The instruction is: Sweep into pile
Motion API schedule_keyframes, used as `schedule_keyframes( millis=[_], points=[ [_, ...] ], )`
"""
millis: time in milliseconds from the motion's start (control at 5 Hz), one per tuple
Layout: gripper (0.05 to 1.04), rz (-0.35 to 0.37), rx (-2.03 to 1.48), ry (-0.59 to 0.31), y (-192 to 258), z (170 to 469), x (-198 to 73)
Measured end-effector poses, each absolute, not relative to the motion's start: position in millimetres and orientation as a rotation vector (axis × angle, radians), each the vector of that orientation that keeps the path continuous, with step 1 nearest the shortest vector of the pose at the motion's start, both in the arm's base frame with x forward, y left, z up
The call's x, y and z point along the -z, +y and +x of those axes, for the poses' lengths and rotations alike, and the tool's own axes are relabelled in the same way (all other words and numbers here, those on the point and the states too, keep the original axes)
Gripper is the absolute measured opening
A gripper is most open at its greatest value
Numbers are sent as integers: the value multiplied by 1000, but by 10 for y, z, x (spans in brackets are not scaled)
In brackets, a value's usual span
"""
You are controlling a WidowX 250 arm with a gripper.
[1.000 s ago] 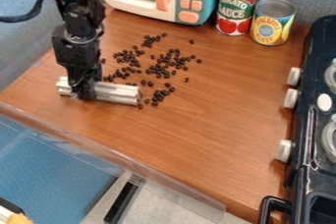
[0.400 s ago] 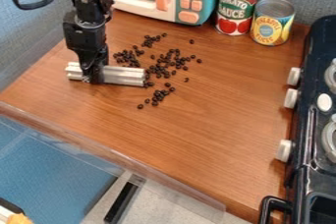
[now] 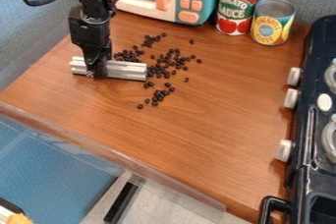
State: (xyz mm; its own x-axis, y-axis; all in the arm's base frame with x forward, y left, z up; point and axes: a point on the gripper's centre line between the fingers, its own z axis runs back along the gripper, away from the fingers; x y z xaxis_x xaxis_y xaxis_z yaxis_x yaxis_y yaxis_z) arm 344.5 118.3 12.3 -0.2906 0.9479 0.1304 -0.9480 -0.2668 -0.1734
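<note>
1 black 2-finger gripper (image 3: 97,70): clamped on a silver ribbed metal bar (image 3: 128,71), left of its middle.
Small dark round beans (image 3: 178,64): loosely scattered on the brown wooden counter (image 3: 197,134), along the bar's far side and past its right end.
Bar's long axis: runs nearly across the view, right end towards the beans; gathering them probably calls for a turn or shift that sets the long face against the scatter.
</note>
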Motion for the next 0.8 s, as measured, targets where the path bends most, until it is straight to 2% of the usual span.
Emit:
schedule_keyframes(
  millis=[400, 800],
  points=[
    [383, -65, -1759, -292, 806, 3753, -194],
    [383, -68, -1771, -295, 833, 3952, -226]
  ],
)
